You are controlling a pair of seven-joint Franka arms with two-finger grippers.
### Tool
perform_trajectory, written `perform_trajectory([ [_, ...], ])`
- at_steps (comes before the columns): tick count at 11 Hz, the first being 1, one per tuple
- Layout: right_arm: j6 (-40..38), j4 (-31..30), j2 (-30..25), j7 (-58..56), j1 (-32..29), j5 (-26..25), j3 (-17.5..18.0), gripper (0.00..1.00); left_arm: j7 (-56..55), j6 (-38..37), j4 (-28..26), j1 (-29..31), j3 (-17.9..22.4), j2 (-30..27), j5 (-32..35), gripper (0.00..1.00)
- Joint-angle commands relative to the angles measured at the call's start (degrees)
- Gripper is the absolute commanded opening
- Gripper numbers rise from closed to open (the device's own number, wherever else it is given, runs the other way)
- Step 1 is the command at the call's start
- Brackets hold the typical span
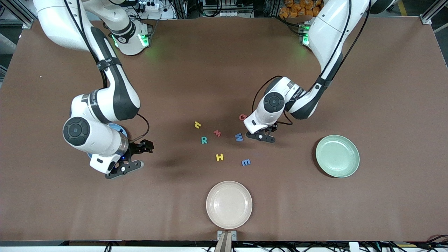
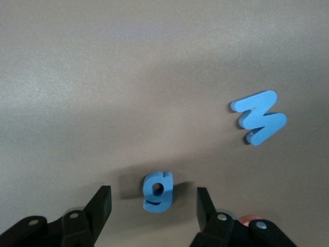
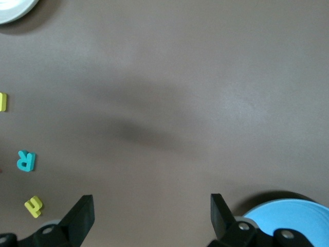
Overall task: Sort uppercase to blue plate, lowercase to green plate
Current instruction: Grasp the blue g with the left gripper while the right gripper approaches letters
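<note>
The left gripper (image 2: 154,206) is straddling the small blue foam lowercase g (image 2: 157,191) on the table beside the blue foam W (image 2: 259,117) — fingers apart, seemingly not touching yet. Closing squarely should suit — the pale mint-green plate (image 1: 351,164) is lying near. The right gripper (image 3: 151,211) is waiting with fingers spread beside the sky-blue plate (image 3: 293,211).

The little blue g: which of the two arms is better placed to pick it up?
The left arm. Its left gripper is low over the table with the blue g right between its open fingers. The right gripper waits open beside the blue plate at the right arm's end, away from the letters.
</note>
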Motion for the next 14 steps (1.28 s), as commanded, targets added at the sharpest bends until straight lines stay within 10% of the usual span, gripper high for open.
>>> perform_trajectory([
  [1,-0.26,2.83,2.07,0.91,1.45,0.22,-0.20,1.00,-2.12,0.37,0.65,-0.78,0.51,0.48,1.72,0.74],
  [9,5.01,2.92,4.36,1.70,4.00,0.39,-0.20,1.00,-2.03,0.37,0.82,-0.87,0.69,1.36,2.60,0.62],
  [14,7.91,2.83,5.24,1.70,6.20,0.30,-0.29,1.00,-2.12,0.37,1.09,-0.78,0.60,1.44,4.62,0.36],
])
